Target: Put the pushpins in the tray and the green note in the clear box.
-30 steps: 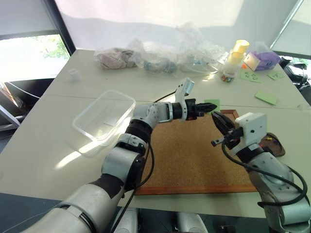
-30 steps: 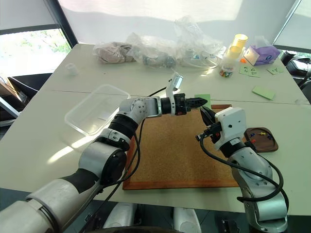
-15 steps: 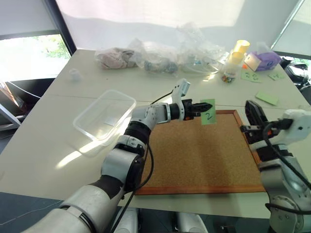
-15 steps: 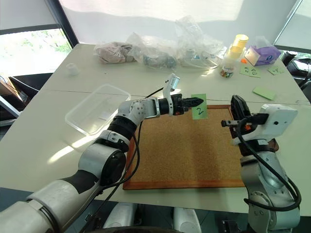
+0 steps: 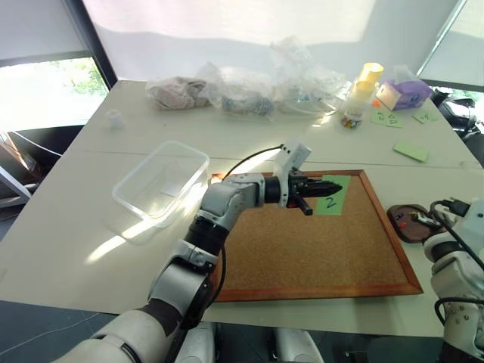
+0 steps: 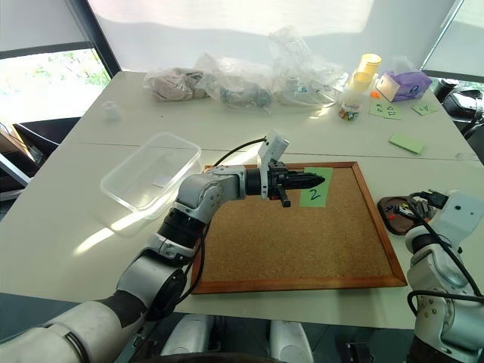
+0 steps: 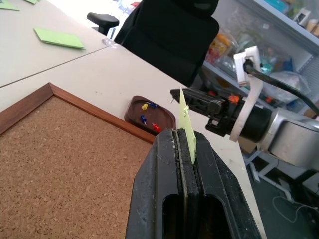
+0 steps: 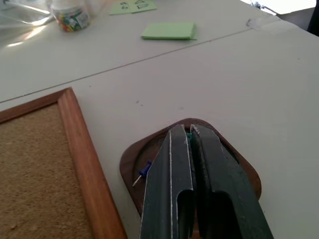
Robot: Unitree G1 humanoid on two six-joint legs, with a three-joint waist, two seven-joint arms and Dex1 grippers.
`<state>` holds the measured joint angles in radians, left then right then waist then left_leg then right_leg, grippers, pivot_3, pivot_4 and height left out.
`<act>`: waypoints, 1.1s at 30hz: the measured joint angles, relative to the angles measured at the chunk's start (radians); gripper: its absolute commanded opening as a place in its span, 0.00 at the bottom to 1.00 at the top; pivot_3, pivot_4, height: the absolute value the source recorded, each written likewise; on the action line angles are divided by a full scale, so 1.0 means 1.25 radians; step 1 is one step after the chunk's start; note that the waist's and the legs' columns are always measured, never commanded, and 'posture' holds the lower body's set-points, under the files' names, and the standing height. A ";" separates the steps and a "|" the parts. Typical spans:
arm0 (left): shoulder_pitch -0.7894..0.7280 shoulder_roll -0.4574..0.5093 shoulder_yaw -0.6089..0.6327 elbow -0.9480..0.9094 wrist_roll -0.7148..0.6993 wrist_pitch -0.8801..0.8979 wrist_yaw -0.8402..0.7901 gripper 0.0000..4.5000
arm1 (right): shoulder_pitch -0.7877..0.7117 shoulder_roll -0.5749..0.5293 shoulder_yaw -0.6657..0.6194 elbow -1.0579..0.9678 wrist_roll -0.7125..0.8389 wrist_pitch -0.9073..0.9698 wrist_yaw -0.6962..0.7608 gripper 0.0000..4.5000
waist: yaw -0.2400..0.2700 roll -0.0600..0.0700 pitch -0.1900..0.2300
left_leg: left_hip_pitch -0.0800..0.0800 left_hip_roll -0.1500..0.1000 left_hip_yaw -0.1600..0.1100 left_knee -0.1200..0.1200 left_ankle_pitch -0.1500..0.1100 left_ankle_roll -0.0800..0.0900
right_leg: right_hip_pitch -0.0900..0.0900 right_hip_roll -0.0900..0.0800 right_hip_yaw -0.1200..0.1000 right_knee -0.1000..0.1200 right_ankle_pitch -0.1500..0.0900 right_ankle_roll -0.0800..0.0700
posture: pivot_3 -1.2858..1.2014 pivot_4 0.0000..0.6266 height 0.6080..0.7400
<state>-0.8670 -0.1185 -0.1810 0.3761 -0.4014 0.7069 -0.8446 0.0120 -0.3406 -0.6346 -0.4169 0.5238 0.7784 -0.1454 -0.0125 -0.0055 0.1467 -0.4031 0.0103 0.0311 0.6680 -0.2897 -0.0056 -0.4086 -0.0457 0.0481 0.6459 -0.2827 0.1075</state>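
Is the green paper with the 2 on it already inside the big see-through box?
No, the light green square note is pinched in the left tool over the corkboard, away from the clear plastic box.

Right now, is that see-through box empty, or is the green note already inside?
Empty: the clear box holds nothing, and the green note is pinched in the left gripper.

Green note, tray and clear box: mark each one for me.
green note (image 5: 330, 198), left eye view, on its lower half by the "2".
tray (image 7: 166, 117), left wrist view, on its bare floor.
clear box (image 5: 195, 153), left eye view, on its far rim.
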 measured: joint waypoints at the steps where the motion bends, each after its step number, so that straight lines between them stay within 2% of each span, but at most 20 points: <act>1: 0.002 0.000 -0.001 0.000 0.000 -0.001 0.001 0.01 | -0.006 -0.002 0.000 0.014 0.000 0.007 0.002 0.00 | 0.000 0.000 0.000 | 0.000 0.000 0.000 0.000 0.000 0.000 | 0.000 0.000 0.000 0.000 0.000 0.000 | 0.52 0.24 1.00; 8: 0.019 -0.002 -0.008 -0.001 0.001 -0.014 0.005 0.01 | -0.042 -0.027 -0.003 0.083 -0.010 0.027 0.005 0.00 | 0.000 0.000 0.000 | 0.000 0.000 0.000 0.000 0.000 0.000 | 0.000 0.000 0.000 0.000 0.000 0.000 | 0.52 0.24 1.00; 12: 0.029 -0.002 -0.017 -0.002 0.001 -0.014 0.010 0.00 | -0.044 -0.026 -0.002 0.099 -0.016 0.027 0.008 0.30 | 0.000 0.000 0.000 | 0.000 0.000 0.000 0.000 0.000 0.000 | 0.000 0.000 0.000 0.000 0.000 0.000 | 0.52 0.24 1.00; 17: 0.029 -0.002 -0.018 -0.002 0.001 -0.014 0.014 0.00 | -0.055 -0.022 -0.003 0.109 -0.015 0.028 0.009 0.91 | -0.001 0.000 0.000 | 0.000 0.000 0.000 0.000 0.000 0.000 | 0.000 0.000 0.000 0.000 0.000 0.000 | 0.52 0.24 1.00; 18: 0.029 -0.001 -0.018 -0.002 0.001 -0.014 0.015 0.00 | -0.056 -0.022 -0.004 0.109 -0.014 0.028 0.009 1.00 | 0.000 0.000 0.000 | 0.000 0.000 0.000 0.000 0.000 0.000 | 0.000 0.000 0.000 0.000 0.000 0.000 | 0.52 0.24 1.00; 26: 0.029 0.001 -0.018 -0.003 0.001 -0.015 0.016 0.00 | -0.051 -0.008 -0.023 0.101 0.009 0.027 0.014 1.00 | 0.000 0.000 0.000 | 0.000 0.000 0.000 0.000 0.000 0.000 | 0.000 0.000 0.000 0.000 0.000 0.000 | 0.52 0.24 1.00; 33: 0.016 0.025 -0.012 -0.005 0.009 -0.057 0.017 0.00 | -0.020 0.016 -0.072 -0.033 0.114 -0.001 0.069 1.00 | -0.001 0.000 0.000 | 0.000 0.000 0.000 0.000 0.000 0.000 | 0.000 0.001 0.000 0.000 0.000 0.000 | 0.52 0.24 1.00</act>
<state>-0.8470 -0.0871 -0.1961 0.3697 -0.3897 0.6359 -0.8236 -0.0128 -0.3209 -0.7240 -0.4586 0.6669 0.7772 -0.0585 -0.0140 -0.0051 0.1469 -0.4035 0.0109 0.0307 0.6678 -0.2897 -0.0056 -0.4091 -0.0449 0.0483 0.6461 -0.2827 0.1077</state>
